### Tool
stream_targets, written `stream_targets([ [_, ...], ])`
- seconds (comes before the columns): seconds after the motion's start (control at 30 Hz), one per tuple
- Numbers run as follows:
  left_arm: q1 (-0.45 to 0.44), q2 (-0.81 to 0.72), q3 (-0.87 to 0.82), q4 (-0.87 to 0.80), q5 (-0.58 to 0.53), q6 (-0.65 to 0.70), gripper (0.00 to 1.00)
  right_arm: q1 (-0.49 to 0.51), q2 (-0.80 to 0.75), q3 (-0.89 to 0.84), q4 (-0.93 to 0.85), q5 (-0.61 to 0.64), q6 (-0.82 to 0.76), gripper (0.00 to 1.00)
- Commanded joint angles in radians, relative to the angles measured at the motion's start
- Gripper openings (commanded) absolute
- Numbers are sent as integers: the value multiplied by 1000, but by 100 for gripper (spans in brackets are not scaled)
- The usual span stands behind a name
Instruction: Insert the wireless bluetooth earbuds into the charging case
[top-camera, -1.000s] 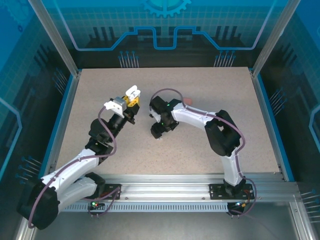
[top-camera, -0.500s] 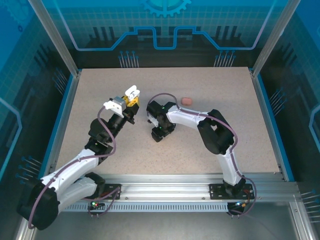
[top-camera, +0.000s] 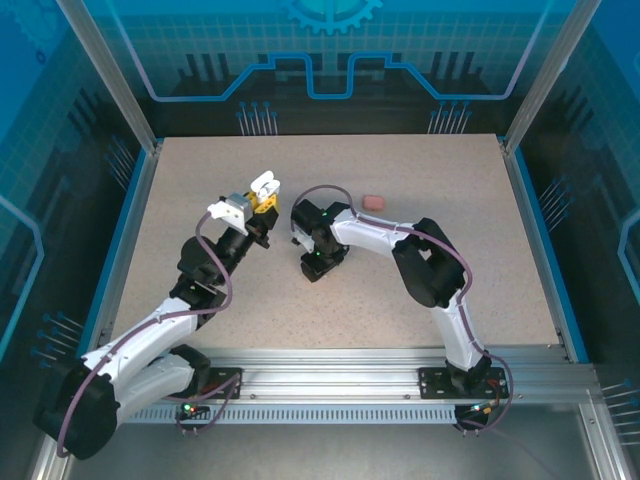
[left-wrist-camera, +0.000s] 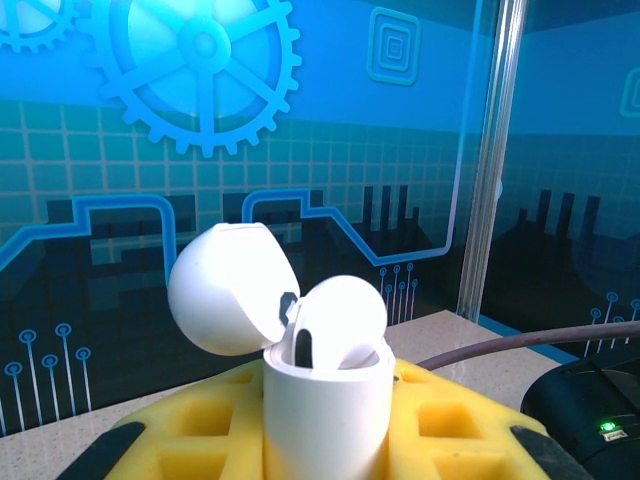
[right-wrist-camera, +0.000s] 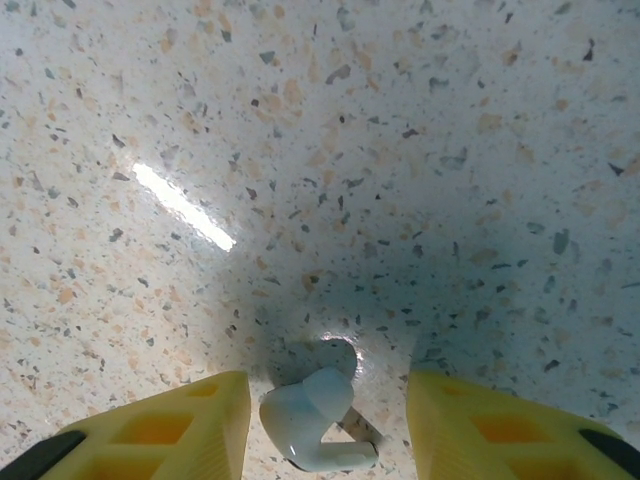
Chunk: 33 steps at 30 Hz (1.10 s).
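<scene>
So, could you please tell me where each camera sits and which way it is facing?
Top: above and behind the arms, looking down on the table; both arms show, left gripper and right gripper.
Left wrist: looks across toward the back wall; its yellow fingers clamp the white case, lid open.
Right wrist: looks straight down at the table; its fingers flank a white earbud.
Shared: top and left wrist both show the case.

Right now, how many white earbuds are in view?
2. One earbud sits in the open white case held by the left hand; the other lies on the table between the right hand's fingers. More may be hidden.
</scene>
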Motion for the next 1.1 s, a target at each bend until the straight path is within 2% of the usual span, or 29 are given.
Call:
stream_targets([
  [0.0, 10, 3, 38, 12, 1, -10, 0, -3, 25, 17, -28, -29, -16, 45],
  [0.13, 10, 4, 40, 12, 1, -9, 0, -7, 22, 2, -25, -35, -20, 44],
  [0.3, 11, 2, 39, 12, 1, -9, 0, -14, 10, -26, -16, -32, -17, 32],
  [0.6, 10, 10, 43, 14, 2, -13, 0, -29, -34, -74, 2, -33, -15, 41],
  [1.07, 10, 17, 52, 16, 9, -19, 0, -11, -146, -175, 29, -44, 17, 41],
])
